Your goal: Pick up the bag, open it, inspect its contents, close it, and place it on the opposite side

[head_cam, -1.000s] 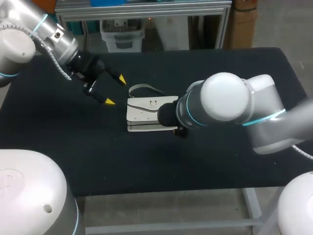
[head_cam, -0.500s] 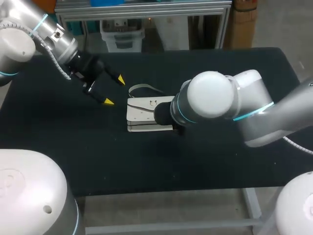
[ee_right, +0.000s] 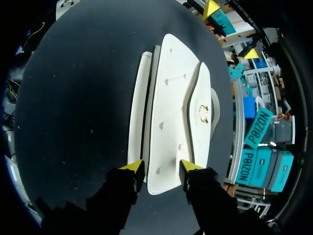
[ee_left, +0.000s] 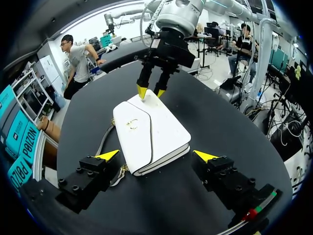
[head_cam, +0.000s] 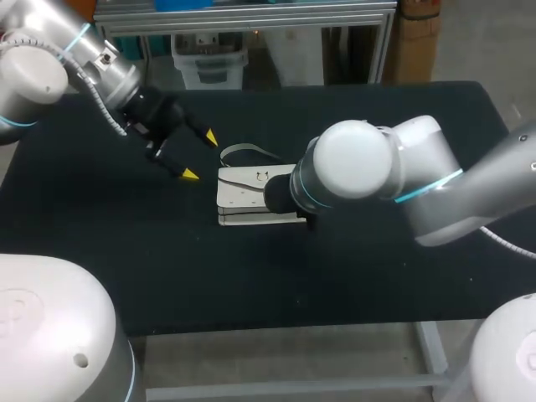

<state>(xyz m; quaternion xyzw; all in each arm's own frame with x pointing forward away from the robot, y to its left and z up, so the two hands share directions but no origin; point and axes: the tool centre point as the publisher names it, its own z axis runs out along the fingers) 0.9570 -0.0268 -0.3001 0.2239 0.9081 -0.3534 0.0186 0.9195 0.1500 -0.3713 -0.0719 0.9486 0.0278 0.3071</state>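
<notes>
White bag [head_cam: 247, 194] | left tool [head_cam: 200, 156] wide apart, empty | right tool [ee_right: 161, 165] at bag's end, grip unclear

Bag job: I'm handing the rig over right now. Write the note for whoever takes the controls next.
Bag: lies flat near the middle of the table, flap shut, strap trailing at the far side.
Left gripper: open, hovering beside the bag, touching nothing.
Right gripper: at the bag's opposite end; grip cannot be told.
Done: nothing; bag not yet lifted.
Left: pick up, open, inspect, close, place on the other side.
</notes>
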